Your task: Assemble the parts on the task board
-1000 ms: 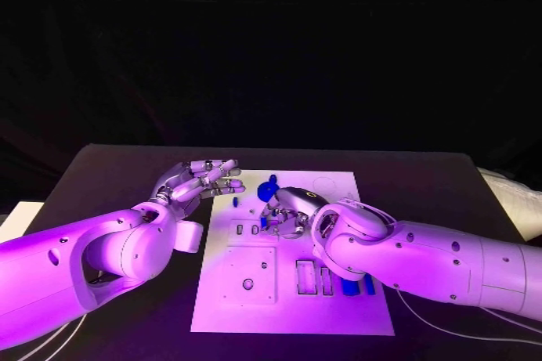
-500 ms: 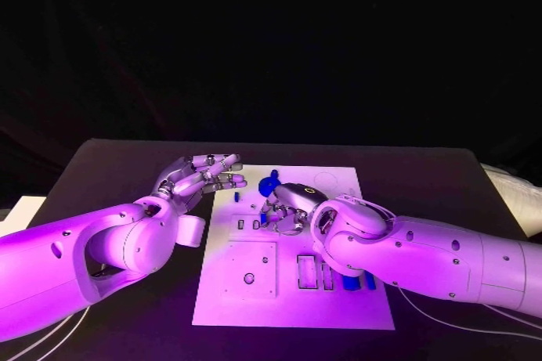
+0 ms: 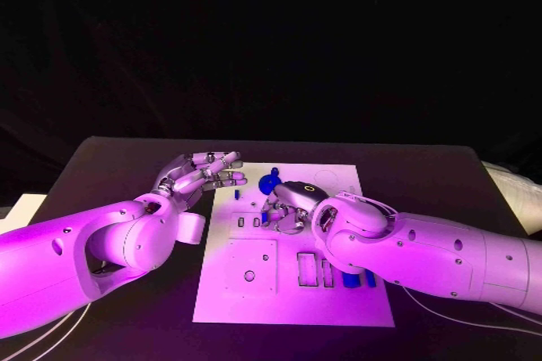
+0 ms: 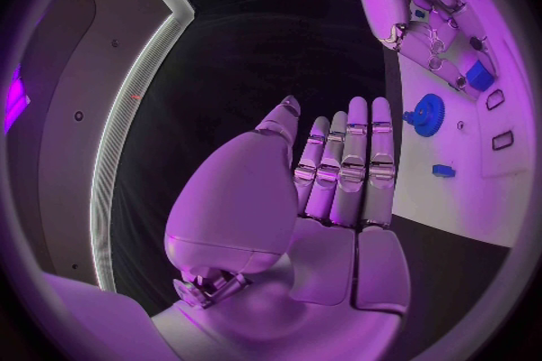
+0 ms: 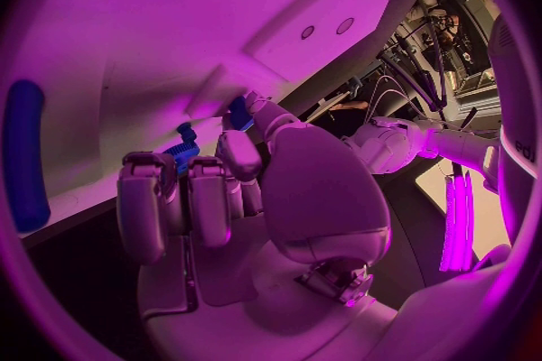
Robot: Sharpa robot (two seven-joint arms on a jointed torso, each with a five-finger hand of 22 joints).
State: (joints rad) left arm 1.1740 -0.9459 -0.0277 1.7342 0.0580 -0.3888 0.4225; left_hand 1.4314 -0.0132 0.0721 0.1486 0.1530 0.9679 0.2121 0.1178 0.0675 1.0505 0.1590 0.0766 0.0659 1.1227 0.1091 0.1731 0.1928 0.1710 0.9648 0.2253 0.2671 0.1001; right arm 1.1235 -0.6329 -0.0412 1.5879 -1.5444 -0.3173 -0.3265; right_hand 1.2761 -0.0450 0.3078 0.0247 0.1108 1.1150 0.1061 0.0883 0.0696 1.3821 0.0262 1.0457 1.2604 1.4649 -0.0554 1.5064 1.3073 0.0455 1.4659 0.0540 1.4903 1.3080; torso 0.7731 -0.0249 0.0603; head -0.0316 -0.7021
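Near board area: blue bar parts [image 3: 359,280] standing near the task board's [image 3: 248,310] right edge, beside rectangular slots [image 3: 306,268]; square recessed plate [image 3: 250,260] toward the left edge.
Right hand [image 3: 289,207]: over mid-board, fingers curled down; right wrist view shows a small blue part [image 5: 184,153] pinched at the fingertips [image 5: 240,113], close to the board surface.
Left hand [image 3: 204,173]: at the board's far left edge, above the table [image 3: 124,159]; fingers straight and slightly apart, holding nothing.
Far board area: blue gear-like part [image 3: 269,184] just beyond the right hand; small blue piece [image 4: 443,170] lying beside it.
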